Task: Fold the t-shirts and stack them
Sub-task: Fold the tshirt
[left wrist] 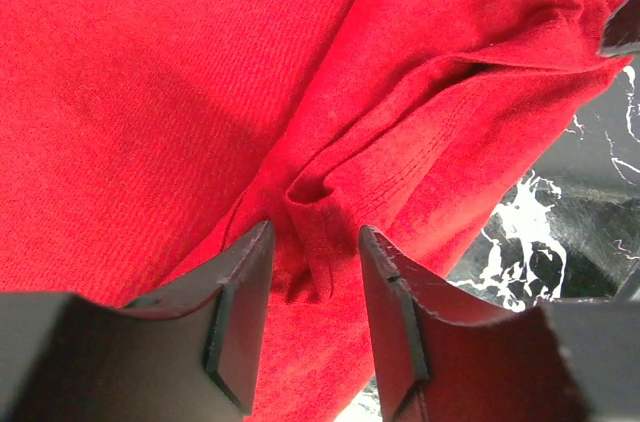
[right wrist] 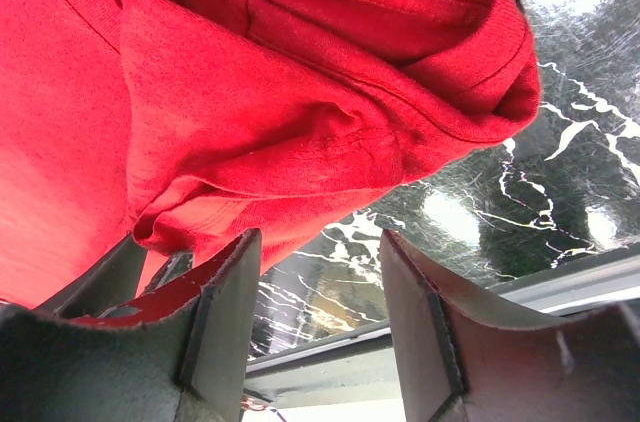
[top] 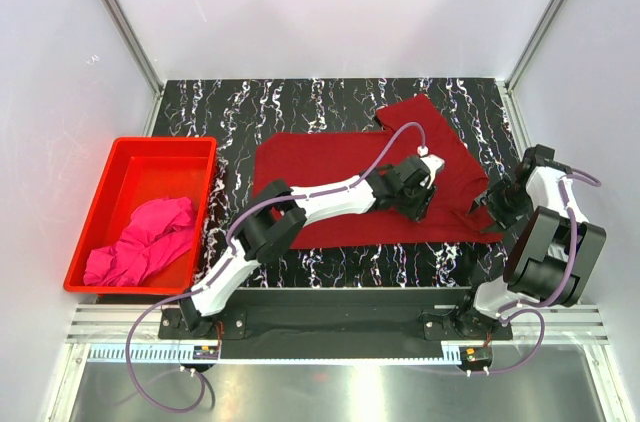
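A ridge of the crimson t-shirt [left wrist: 150, 92] lay between the parted fingers of the left gripper [left wrist: 315, 242]; the right gripper [right wrist: 320, 242] gaped beside its hem.

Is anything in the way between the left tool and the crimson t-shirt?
Nothing visible. The left tool is right at the crimson t-shirt, its open fingers on either side of a raised fold, with only the shirt's own cloth between them.

The left arm [top: 300, 204] is extended from its base diagonally forward and to the right, with the left gripper [left wrist: 315, 242] pointed down. Its jaws are held apart. The right arm [top: 548, 242] is folded at the elbow, and the right gripper [right wrist: 320, 247] is turned leftward, jaws parted.
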You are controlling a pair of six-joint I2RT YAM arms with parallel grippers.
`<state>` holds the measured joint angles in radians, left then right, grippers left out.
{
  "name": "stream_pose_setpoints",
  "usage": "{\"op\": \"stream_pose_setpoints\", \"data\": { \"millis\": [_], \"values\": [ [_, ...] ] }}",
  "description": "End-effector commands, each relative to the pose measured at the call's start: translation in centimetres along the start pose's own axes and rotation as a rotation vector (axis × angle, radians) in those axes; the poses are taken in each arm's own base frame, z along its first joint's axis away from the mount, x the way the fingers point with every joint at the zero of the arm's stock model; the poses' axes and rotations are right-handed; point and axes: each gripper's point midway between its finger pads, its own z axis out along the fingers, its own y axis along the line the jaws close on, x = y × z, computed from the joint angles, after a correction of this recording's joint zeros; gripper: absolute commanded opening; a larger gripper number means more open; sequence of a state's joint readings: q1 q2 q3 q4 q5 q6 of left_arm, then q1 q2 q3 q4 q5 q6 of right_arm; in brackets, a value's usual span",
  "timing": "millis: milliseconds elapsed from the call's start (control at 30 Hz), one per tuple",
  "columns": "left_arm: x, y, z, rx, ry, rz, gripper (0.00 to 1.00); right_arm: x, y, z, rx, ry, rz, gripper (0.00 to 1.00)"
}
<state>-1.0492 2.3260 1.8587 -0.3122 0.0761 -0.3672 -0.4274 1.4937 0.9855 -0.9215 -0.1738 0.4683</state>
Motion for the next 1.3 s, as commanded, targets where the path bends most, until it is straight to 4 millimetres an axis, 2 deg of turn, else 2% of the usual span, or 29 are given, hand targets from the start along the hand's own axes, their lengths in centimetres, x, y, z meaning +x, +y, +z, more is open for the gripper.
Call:
{"op": "stream_pose_setpoints", "data": {
  "millis": [0, 100, 267, 400, 433, 533, 667, 800, 1000, 1267],
  "values": [
    [-3.1, -1.9, -0.3, 0.054, -0.082, 0.01, 0.42, 0.0, 0.1, 0.0, 0.008, -0.002, 0.024, 0.58],
    [-3.1, -1.9, -0.3, 0.052, -0.083, 0.008, 0.38, -0.1, -0.3, 0.0, 0.027, -0.005, 0.022, 0.57],
    [-3.4, -2.2, -0.3, 0.069, -0.098, 0.003, 0.38, 0.7, -1.3, 1.1, 0.045, 0.033, 0.079, 0.57],
    [-2.8, -2.2, 0.2, 0.074, -0.081, -0.004, 0.37, 0.9, -1.9, 1.6, 0.03, 0.072, 0.156, 0.57],
    [-2.8, -2.2, 0.3, 0.077, -0.08, -0.006, 0.35, 0.9, -2.1, 1.6, 0.034, 0.074, 0.165, 0.57],
    [-3.0, -2.3, 0.2, 0.075, -0.085, -0.004, 0.17, 0.5, -3.0, 1.3, 0.028, 0.058, 0.222, 0.57],
    [-3.7, -2.4, -0.5, 0.073, -0.104, 0.002, 0.1, 1.0, -3.2, 1.9, 0.012, 0.088, 0.25, 0.57],
    [-4.6, -2.9, -1.2, 0.085, -0.122, -0.001, 0.03, -0.1, -3.4, 2.3, -0.01, 0.059, 0.279, 0.57],
    [-4.9, -3.3, -1.8, 0.099, -0.128, -0.003, 0.02, -1.9, -2.5, 1.8, -0.05, 0.019, 0.276, 0.55],
    [-5.2, -3.7, -2.1, 0.117, -0.136, 0.001, 0.0, -1.7, -1.9, 2.1, -0.084, 0.032, 0.279, 0.5]
  ]
}}
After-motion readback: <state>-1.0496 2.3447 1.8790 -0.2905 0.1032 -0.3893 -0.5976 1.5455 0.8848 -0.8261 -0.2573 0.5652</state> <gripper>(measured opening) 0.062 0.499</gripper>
